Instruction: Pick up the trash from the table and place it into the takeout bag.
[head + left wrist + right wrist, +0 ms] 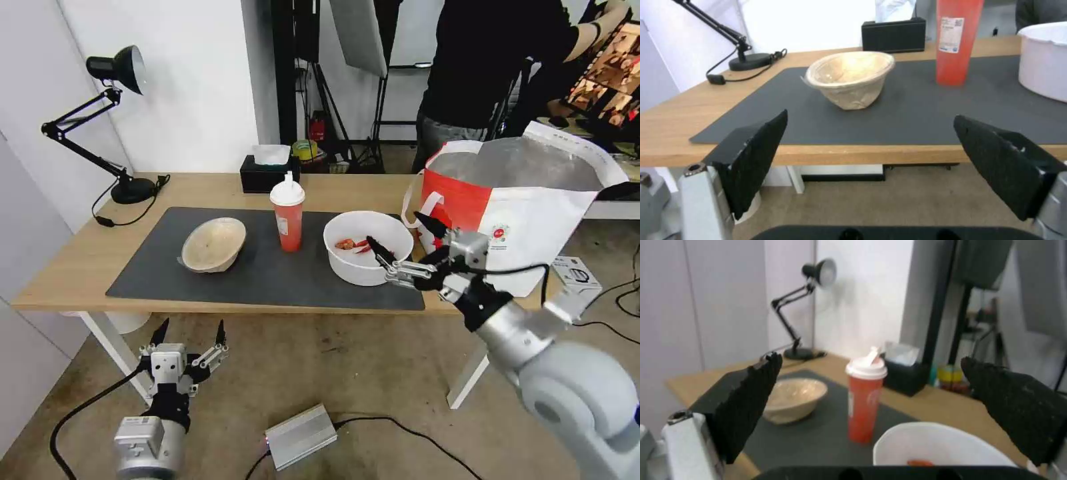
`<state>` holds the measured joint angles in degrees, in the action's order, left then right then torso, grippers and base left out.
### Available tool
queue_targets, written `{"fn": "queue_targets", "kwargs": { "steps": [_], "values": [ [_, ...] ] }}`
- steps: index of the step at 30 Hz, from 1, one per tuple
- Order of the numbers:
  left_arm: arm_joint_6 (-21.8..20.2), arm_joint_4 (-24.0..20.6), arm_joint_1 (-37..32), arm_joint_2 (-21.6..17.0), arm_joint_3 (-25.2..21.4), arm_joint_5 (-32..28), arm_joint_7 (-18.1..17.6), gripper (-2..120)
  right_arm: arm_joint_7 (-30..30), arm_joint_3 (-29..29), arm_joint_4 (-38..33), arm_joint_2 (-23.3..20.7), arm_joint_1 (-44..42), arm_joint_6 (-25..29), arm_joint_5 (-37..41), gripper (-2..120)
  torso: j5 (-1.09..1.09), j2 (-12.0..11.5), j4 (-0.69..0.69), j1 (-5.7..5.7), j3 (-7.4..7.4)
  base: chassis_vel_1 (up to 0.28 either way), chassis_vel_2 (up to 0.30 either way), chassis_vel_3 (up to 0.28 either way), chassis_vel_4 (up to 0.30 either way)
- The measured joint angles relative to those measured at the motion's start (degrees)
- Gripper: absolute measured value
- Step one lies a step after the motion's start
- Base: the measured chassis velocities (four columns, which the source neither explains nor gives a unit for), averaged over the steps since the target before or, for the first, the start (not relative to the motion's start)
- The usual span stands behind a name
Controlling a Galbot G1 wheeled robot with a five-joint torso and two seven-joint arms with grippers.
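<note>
White bowl (368, 248) w/ crayfish scraps (352, 245); right gripper (405, 239) fingers apart well above rim, left gripper (190, 332) fingers apart too

Silver arms, black fingers (160, 331), seemingly textured

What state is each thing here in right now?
White bowl: upright on the mat, red scraps inside.
Cup: upright, lid on.
Beige bowl: tilted on the mat.
Bag: open, standing on the table.
Right gripper: open, well above the white bowl's rim.
Left gripper: open, low before the table.
</note>
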<state>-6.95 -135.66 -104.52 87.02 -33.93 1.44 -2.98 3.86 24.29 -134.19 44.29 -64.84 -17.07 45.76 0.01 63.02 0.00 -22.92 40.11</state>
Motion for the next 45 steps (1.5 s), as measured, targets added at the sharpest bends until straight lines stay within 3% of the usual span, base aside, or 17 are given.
{"fn": "queue_targets", "kwargs": {
  "steps": [7,11,16,30,42,45],
  "values": [
    [0.07,-0.25,-0.16,0.72,-0.27,0.30,-0.02,100,3.89,-4.65,3.25,-5.98,11.19,-8.03,5.93,100,0.00,0.00,0.00,0.00,0.00,0.000,0.000,0.000,0.000],
    [0.09,-0.26,-0.15,1.14,-0.44,0.43,-0.05,100,8.43,-10.65,7.66,-10.13,21.14,-13.55,7.58,100,0.00,0.00,-0.01,0.00,0.00,0.000,0.000,0.000,0.000],
    [0.10,-0.25,-0.08,1.36,-0.66,0.45,-0.05,100,10.19,-17.73,12.30,-12.76,31.12,-15.07,7.85,100,-0.01,0.00,0.01,0.00,0.00,0.000,0.000,0.000,0.000],
    [0.10,0.31,0.27,1.52,-1.02,0.40,-0.13,100,16.49,-30.98,20.53,-13.13,41.60,-16.37,2.76,100,-0.01,0.00,-0.01,0.00,0.00,0.000,0.000,0.000,0.000],
    [0.10,0.42,0.32,1.82,-1.13,0.37,-0.18,100,17.52,-35.77,23.14,-12.62,45.50,-16.37,1.95,99,-0.01,0.00,0.00,0.00,0.00,0.000,0.000,0.000,0.000],
    [0.12,0.55,0.44,2.17,-1.13,0.37,-0.19,100,17.88,-39.77,24.35,-12.06,48.42,-16.25,2.15,98,-0.01,0.00,-0.01,0.00,0.00,0.000,0.000,0.000,0.000]
  ]
}}
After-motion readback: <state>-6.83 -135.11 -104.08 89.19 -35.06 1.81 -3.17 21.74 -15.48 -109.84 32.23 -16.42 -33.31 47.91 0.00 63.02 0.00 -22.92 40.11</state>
